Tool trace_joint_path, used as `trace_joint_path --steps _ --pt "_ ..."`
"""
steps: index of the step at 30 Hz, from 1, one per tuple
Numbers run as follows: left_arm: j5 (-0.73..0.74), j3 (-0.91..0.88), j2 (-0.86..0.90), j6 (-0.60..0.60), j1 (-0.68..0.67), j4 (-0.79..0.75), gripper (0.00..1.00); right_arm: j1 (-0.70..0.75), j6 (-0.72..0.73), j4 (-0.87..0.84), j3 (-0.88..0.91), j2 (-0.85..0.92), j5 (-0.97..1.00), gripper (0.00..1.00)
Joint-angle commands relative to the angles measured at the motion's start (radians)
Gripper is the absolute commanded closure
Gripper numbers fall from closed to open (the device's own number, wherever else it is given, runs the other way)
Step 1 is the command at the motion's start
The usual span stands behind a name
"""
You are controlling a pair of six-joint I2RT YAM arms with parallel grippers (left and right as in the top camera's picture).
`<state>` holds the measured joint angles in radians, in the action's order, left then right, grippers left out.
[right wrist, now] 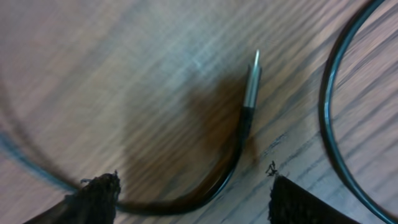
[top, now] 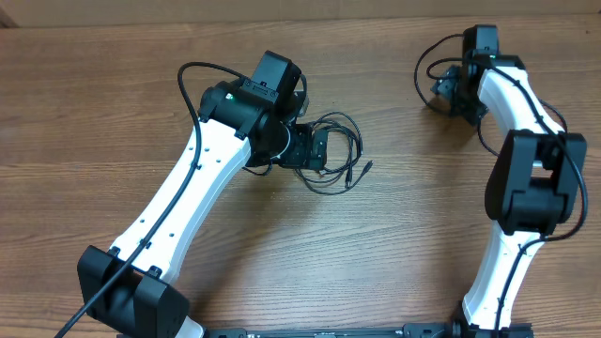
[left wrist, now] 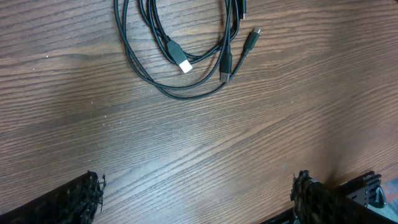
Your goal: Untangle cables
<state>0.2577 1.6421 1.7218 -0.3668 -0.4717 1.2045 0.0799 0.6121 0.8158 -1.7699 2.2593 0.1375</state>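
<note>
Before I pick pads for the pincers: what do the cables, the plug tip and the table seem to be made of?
cables: smooth black jacket with a faint sheen, bending in easy curves; likely rubber or soft plastic.
plug tip: silver-grey with a bright glint; probably metal.
table: brown, matte, with visible grain; solid wood or laminate, I cannot tell.
</note>
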Motion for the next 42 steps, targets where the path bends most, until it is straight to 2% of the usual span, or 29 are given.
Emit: trace_joint_path --steps 1,8,14,17,20,26,29,34,40,42 --pt "-0.005 -0.002 0.008 0.004 -0.008 0.0 0.0 0.005 0.026 0.002 0.013 0.021 0.019 0.27" --pt "-0.005 -0.002 0.008 0.004 -0.008 0.0 0.0 0.005 0.095 0.009 0.019 0.031 0.019 0.35" --pt "-0.005 -0.002 0.008 0.004 -0.008 0.0 0.0 0.005 0.095 -0.008 0.019 0.043 0.025 0.59" --pt "-0.005 -0.002 0.008 0.004 -0.008 0.0 0.0 0.006 0.094 -0.021 0.019 0.043 0.05 0.62" --pt "-0.006 -0.002 0.008 0.004 -0.008 -0.001 0.0 0.006 0.095 -0.03 0.019 0.043 0.068 0.71" --pt "-0.006 -0.002 0.008 0.004 -0.008 -0.001 0.0 0.006 0.094 -0.04 0.02 0.043 0.072 0.71" --pt "-0.006 -0.002 0.008 0.004 -0.008 -0.001 0.0 0.006 0.094 -0.043 0.031 0.043 0.072 0.63" --pt "-0.006 -0.002 0.008 0.004 -0.008 -0.001 0.0 0.006 0.095 -0.052 0.058 0.044 0.072 0.63" --pt "-0.006 -0.002 0.008 0.004 -0.008 -0.001 0.0 0.006 0.095 -0.052 0.059 0.044 0.076 0.85" --pt "-0.006 -0.002 0.008 0.004 -0.008 0.0 0.0 0.006 0.094 -0.051 0.059 0.043 0.103 0.89"
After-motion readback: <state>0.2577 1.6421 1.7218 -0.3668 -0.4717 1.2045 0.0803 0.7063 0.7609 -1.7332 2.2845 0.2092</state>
